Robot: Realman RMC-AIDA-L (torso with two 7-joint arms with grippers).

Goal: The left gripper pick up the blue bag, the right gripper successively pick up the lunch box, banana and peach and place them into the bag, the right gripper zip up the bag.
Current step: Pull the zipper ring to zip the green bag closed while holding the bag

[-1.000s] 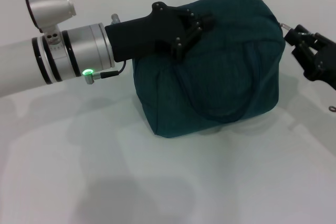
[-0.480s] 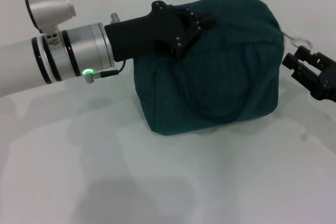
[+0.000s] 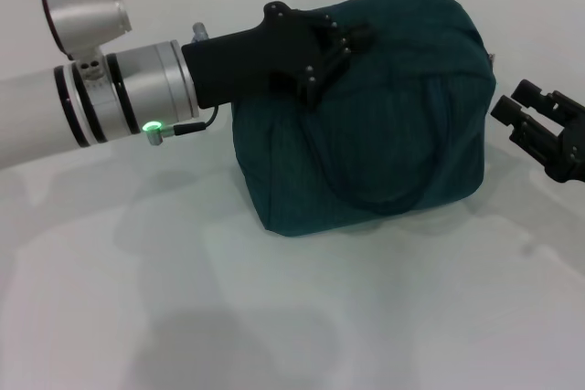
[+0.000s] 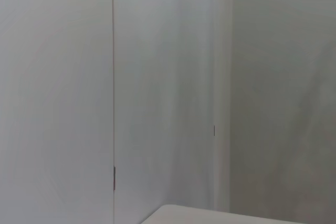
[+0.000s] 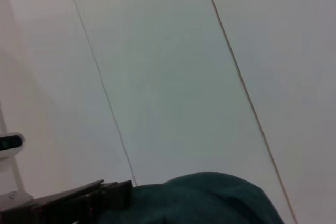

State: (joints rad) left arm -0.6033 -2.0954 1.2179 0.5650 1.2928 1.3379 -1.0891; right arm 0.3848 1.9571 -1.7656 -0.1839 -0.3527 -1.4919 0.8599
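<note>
On table [image 3: 274, 317]: blue bag [image 3: 384, 125] | left gripper [image 3: 343, 43] pinching its top | right gripper [image 3: 526, 116] beside, jaws spread

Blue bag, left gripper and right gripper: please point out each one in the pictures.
blue bag [image 3: 384, 125], head view, the middle of its front side.
left gripper [image 3: 343, 43], head view, between its fingers at the bag's top.
right gripper [image 3: 516, 109], head view, between its open fingers, beside the bag.

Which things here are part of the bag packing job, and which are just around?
Part of the job:
blue bag, bulging, standing on the table
left hand, at the bag's top
right hand, beside the bag, apart from it

Just around:
white table
wall panels
</note>
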